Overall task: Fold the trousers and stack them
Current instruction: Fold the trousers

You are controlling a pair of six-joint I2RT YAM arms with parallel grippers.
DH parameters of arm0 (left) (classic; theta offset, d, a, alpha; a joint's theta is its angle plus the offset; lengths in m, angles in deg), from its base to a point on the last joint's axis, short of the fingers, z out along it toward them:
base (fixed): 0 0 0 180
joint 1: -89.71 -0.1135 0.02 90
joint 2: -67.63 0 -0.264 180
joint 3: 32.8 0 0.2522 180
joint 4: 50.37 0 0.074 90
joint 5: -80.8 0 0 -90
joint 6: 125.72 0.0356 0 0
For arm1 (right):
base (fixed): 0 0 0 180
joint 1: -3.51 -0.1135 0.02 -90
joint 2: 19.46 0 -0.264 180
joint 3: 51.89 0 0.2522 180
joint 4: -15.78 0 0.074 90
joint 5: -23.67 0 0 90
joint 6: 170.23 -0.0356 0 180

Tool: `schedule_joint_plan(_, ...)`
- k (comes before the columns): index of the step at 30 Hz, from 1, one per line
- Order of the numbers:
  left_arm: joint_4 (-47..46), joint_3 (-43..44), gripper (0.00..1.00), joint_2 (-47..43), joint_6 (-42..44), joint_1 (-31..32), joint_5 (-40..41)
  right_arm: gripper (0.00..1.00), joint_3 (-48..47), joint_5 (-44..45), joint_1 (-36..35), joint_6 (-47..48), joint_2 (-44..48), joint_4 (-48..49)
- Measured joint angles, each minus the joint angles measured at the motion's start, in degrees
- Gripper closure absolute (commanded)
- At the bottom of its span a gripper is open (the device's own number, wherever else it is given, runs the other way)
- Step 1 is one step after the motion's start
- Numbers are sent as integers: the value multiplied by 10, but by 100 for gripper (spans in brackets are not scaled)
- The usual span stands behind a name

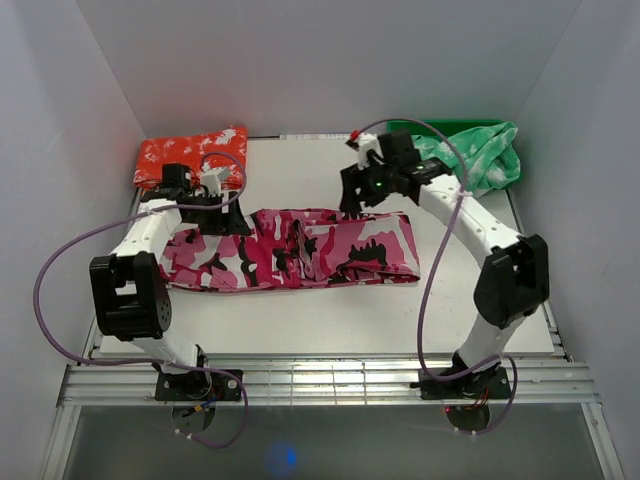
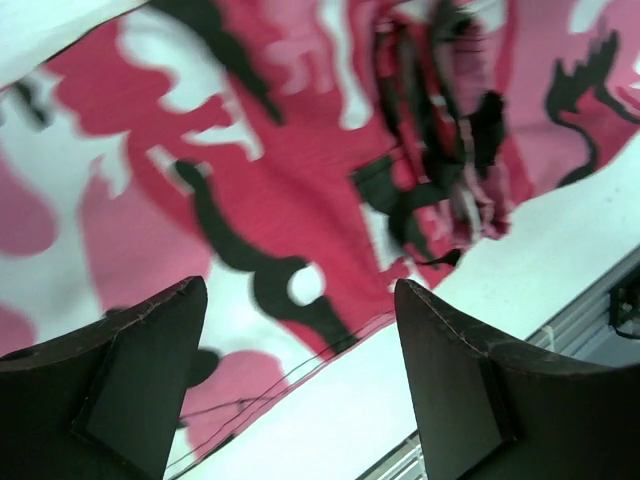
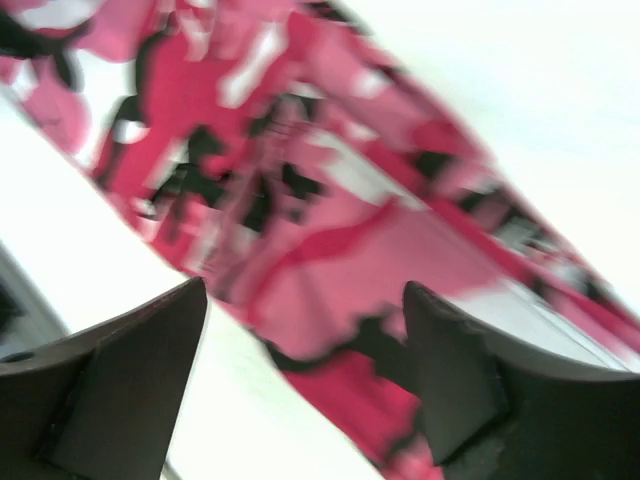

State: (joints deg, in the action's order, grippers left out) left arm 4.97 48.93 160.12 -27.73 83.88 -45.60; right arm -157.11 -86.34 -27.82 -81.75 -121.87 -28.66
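pink camo trousers lie in a long strip on table, top view. left wrist: left gripper jaws wide open over cloth edge; right wrist: right gripper open too, empty. soft, limp fabric, prob best pinched at end corners.

White tabletop fills middle of boxed enclosure; plain pale back wall rises behind it; left wall and right wall angle outward toward viewer, same matte off-white; ribbed aluminium rails run along near table edge; below rails, glossy grey surface with small blurred blue glow; light soft and even; shadows on tabletop faint; left wrist view catches white tabletop and rail edge at lower right.
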Motion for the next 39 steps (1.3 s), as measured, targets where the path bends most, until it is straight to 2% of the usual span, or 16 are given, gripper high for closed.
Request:
schedule_joint_plan(3, -7, 21, 16, 9, -19, 52, -11, 55, 49, 6, 75, 89, 63, -28)
schedule_joint_plan(5, -15, 37, 18, 32, -37, 93, -20, 58, 113, 19, 123, 152, 102, -44)
schedule_joint_plan(6, -20, 45, 19, 47, -43, 110, -24, 63, 142, 24, 136, 176, 114, -56)
schedule_joint_plan(9, -35, 64, 26, 90, -70, 160, -41, 72, 214, 27, 140, 222, 123, -74)
schedule_joint_plan(14, -49, 115, 42, 155, -90, 231, -67, 76, 307, 28, 126, 251, 116, -68)
schedule_joint_plan(18, -61, 148, 49, 193, -92, 276, -91, 83, 369, 31, 126, 261, 109, -32)
schedule_joint_plan(23, -67, 154, 52, 227, -105, 315, -109, 83, 384, 25, 126, 261, 93, -17)
schedule_joint_plan(26, -52, 162, 53, 257, -111, 318, -93, 83, 382, 22, 128, 260, 90, -18)
schedule_joint_plan(29, -29, 176, 48, 292, -115, 307, -58, 82, 376, 22, 130, 258, 84, -23)
schedule_joint_plan(33, 10, 197, 41, 297, -121, 256, -45, 82, 369, 18, 134, 253, 75, -24)
schedule_joint_plan(35, 29, 221, 33, 297, -106, 222, -32, 81, 365, 11, 136, 250, 71, -22)
schedule_joint_plan(39, 49, 275, 25, 294, -41, 161, 20, 73, 365, 1, 140, 243, 70, -23)
